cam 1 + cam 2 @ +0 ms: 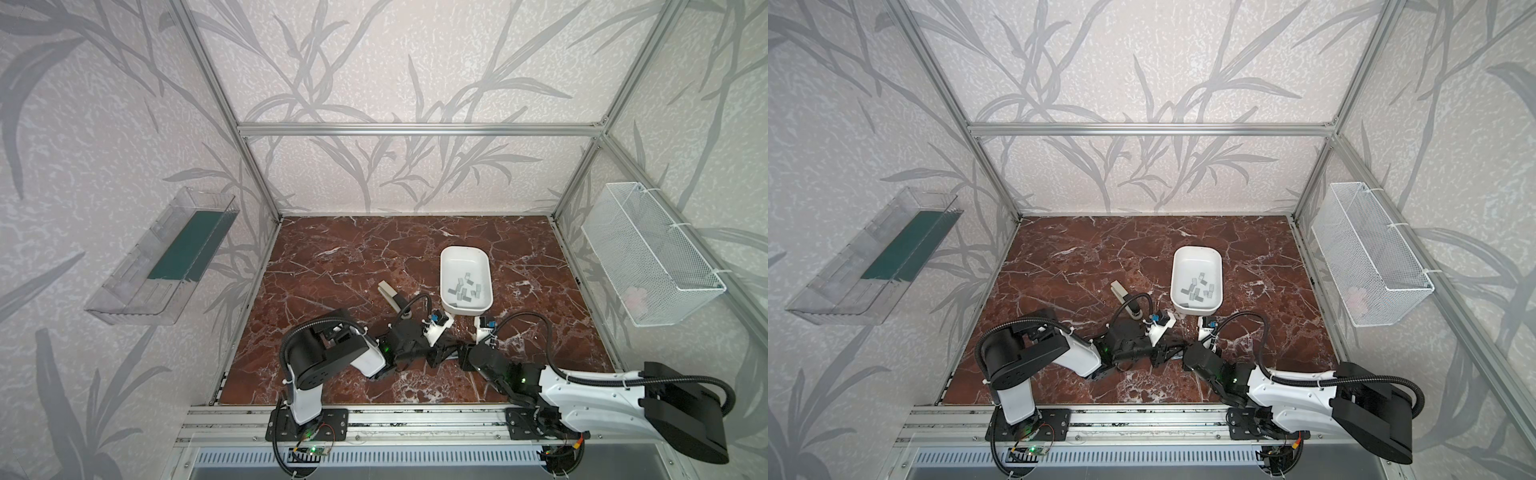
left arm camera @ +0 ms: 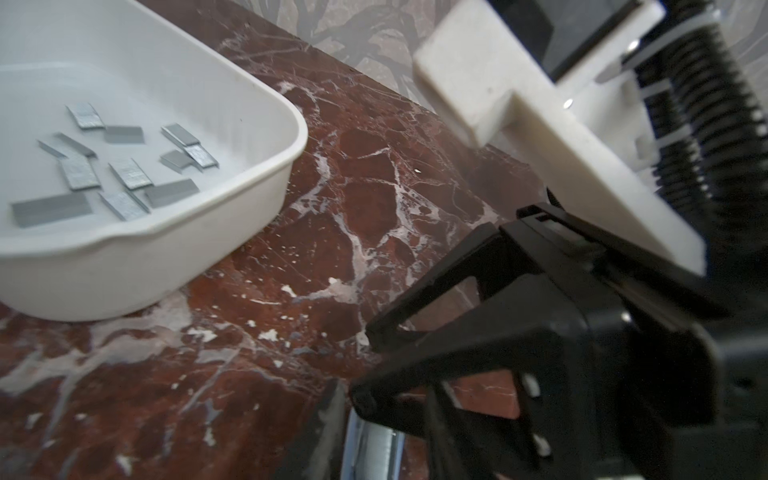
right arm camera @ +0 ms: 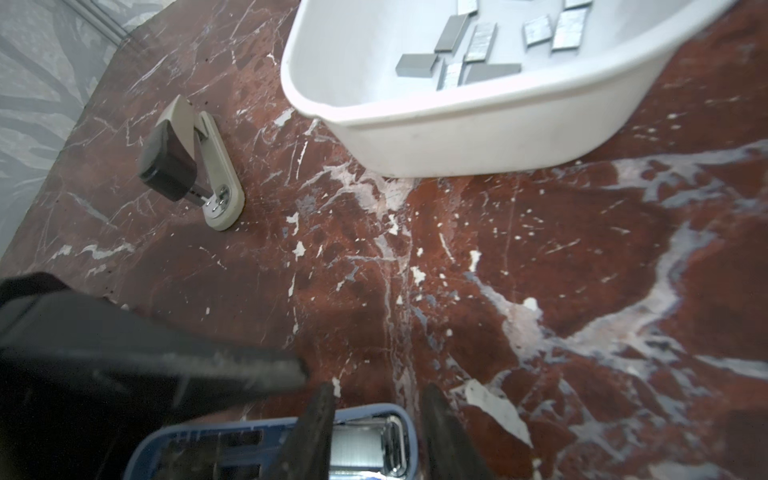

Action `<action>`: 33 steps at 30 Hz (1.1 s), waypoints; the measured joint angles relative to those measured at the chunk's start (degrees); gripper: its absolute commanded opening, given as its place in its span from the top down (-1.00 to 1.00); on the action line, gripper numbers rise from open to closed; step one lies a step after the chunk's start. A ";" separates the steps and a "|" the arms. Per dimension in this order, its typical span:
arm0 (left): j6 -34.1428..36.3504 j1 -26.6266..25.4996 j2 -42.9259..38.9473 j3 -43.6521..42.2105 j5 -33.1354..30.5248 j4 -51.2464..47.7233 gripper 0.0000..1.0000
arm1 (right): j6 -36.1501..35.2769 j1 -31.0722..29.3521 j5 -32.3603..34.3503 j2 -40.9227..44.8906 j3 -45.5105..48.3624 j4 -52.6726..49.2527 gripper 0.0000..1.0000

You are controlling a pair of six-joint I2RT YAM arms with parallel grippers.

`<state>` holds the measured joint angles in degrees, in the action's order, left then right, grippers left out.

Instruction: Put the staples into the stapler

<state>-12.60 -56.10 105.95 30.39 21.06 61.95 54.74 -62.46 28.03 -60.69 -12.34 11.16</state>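
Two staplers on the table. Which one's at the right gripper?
The blue stapler, close below the right gripper; the beige stapler lies apart, beside the tray.

Staples lie loose in a white tray — just right of the bench's centre — beige stapler nearby.

Red-brown marble-patterned tabletop with white veining, shown in both top views. Directly on it: (a) a white rectangular plastic tray, right of centre; (b) a beige stapler, left of the tray and apart from it, base flat and dark-tipped upper arm raised; (c) a blue stapler, chrome magazine exposed, only partly visible in the right wrist view.
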 measured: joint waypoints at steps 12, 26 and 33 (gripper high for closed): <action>3.28 3.96 -0.22 6.49 0.72 -6.80 -0.10 | -7.50 -0.35 4.46 18.03 4.00 -7.52 -0.14; -3.74 9.03 -22.97 6.56 -13.57 -26.40 -0.32 | -15.10 14.40 -11.32 10.34 4.81 3.32 0.26; -5.95 4.24 -32.33 0.09 -20.44 -37.03 -0.31 | -15.47 16.57 -18.25 -5.42 -0.76 6.67 0.43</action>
<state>-18.55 -51.86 73.63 30.48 0.62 24.93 39.27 -45.89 9.78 -66.11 -13.10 17.82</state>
